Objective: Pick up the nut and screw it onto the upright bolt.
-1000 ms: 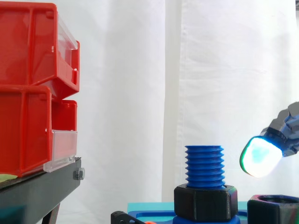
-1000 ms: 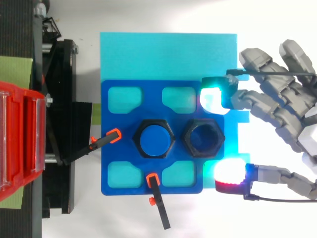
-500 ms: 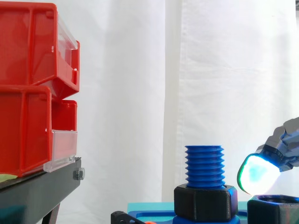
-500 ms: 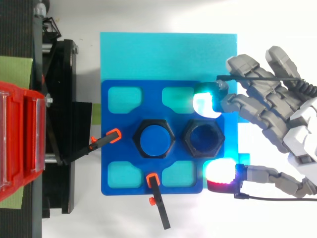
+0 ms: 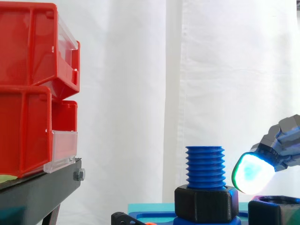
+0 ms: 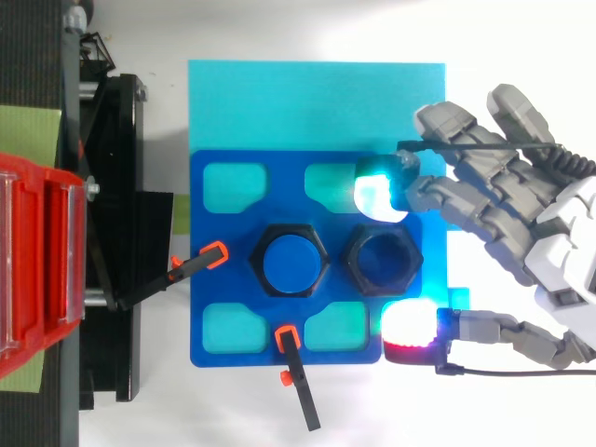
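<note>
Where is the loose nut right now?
In the top view the loose nut sits on the blue plate, just right of the upright bolt, with fingertips of the hand on either side of it.

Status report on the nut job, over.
Hand open, pads straddling loose nut, no grip yet. Loose nut flat on blue plate beside bolt. Bolt upright, base nut below its threads.

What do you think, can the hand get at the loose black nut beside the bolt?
Probably yes. The open hand has a glowing fingertip on each side of the nut, nothing covers it, and the bolt is on its far side.
</note>
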Robot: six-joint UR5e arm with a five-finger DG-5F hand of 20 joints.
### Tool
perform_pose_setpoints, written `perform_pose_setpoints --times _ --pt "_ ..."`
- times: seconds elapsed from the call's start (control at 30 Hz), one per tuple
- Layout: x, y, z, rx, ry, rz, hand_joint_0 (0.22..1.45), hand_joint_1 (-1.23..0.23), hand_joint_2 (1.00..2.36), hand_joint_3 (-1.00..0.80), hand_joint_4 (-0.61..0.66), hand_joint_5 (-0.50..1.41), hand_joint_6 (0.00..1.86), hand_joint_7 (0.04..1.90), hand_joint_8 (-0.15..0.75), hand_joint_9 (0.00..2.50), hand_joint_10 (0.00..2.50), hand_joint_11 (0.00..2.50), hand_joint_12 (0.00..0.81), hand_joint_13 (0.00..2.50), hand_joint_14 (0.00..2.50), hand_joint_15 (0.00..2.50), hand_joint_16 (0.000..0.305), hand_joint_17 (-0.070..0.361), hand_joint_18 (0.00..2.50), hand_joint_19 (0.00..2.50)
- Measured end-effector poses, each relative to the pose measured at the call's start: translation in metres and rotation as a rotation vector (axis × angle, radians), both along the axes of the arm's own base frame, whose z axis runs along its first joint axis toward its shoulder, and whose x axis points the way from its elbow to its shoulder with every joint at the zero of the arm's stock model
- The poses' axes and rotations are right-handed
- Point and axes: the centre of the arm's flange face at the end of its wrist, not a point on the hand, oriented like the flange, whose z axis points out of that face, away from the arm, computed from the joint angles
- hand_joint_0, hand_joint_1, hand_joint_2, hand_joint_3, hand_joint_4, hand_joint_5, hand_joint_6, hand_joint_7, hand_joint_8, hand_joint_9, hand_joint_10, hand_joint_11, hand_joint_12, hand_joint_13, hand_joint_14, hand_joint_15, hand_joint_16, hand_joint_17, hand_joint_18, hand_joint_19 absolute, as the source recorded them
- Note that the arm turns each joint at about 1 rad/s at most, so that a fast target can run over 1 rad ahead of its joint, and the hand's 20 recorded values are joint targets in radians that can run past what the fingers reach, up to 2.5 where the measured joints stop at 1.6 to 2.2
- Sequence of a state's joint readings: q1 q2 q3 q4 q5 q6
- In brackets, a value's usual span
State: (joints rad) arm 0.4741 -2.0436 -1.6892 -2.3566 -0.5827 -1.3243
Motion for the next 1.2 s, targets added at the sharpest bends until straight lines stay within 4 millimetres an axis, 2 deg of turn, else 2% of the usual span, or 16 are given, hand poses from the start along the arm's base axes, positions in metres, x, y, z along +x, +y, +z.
perform_pose_setpoints --times 0.37,0.57,1.07,1.2 --pt "-0.0006 -0.0031 -0.0015 -0.016 0.025 0.012 0.45 -0.76 1.00 -0.50 0.27 -0.25 0.50 0.77 0.330 0.24 0.00 0.00 0.408 0.24 0.00 0.00 0.058 0.131 0.10 0.00" --pt "-0.0011 -0.0037 -0.0018 -0.006 0.023 0.010 0.49 -0.69 1.00 -0.50 0.26 -0.24 0.50 0.79 0.315 0.28 0.00 0.00 0.389 0.27 0.00 0.00 0.055 0.124 0.13 0.00" --pt "-0.0046 -0.0081 -0.0046 0.026 0.034 0.011 0.50 -0.69 1.00 -0.50 0.28 -0.22 0.50 0.86 0.314 0.31 0.00 0.00 0.385 0.31 0.00 0.00 0.053 0.119 0.17 0.00" --pt "-0.0043 -0.0095 -0.0046 0.026 0.033 0.011 0.51 -0.72 1.00 -0.50 0.28 -0.22 0.50 0.90 0.313 0.33 0.00 0.00 0.383 0.33 0.00 0.00 0.053 0.120 0.20 0.00"
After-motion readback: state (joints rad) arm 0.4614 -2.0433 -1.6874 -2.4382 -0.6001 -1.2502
